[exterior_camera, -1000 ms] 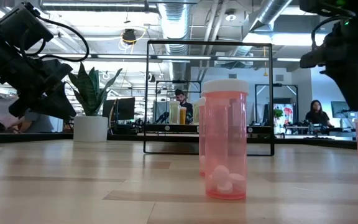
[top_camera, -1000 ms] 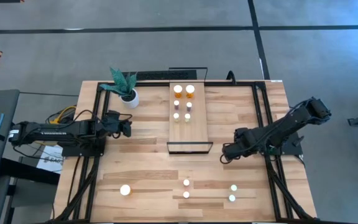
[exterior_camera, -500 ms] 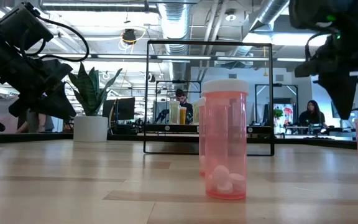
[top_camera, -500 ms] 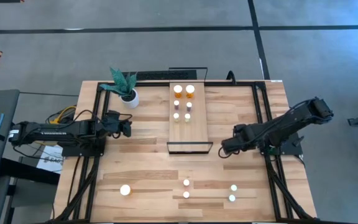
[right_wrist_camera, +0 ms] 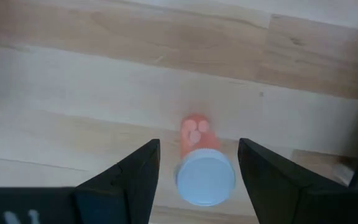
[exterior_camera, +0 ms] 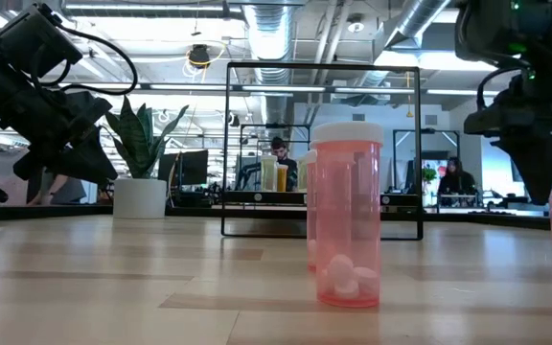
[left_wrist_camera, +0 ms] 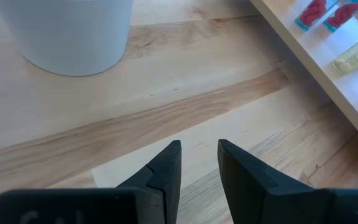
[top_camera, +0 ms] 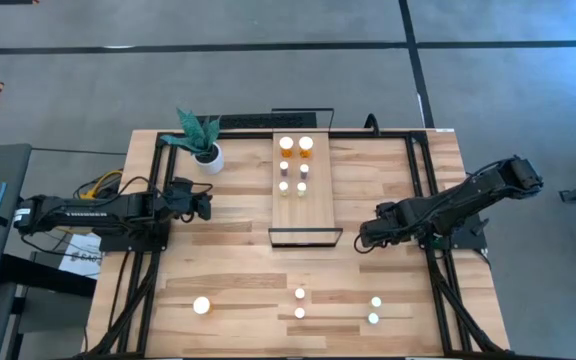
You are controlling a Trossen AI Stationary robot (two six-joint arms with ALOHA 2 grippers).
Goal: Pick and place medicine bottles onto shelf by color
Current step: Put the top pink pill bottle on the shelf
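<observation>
Six medicine bottles point(top_camera: 294, 165) stand on the light-wood shelf point(top_camera: 302, 205) at the table's middle far side. Several more bottles stand near the table's front edge: one at the left point(top_camera: 201, 305), two in the middle point(top_camera: 300, 303), two toward the right point(top_camera: 375, 310). My right gripper point(top_camera: 364, 241) hangs open above the table, right of the shelf's near end. A pink bottle with a white cap point(right_wrist_camera: 201, 168) stands upright beyond the gap between its fingers, untouched. My left gripper point(top_camera: 206, 204) waits at the left, near the plant pot, with its fingers a little apart point(left_wrist_camera: 199, 158).
A white pot with a green plant point(top_camera: 206, 150) stands at the far left, close to my left gripper. The shelf's black frame point(exterior_camera: 322, 149) rises at its near end. Black rails point(top_camera: 423, 200) run along the table's sides. Bare planks lie between the shelf and the front bottles.
My right gripper has come down a little toward the table, right of the shelf's near end, and stays open. The bottles have not moved.
</observation>
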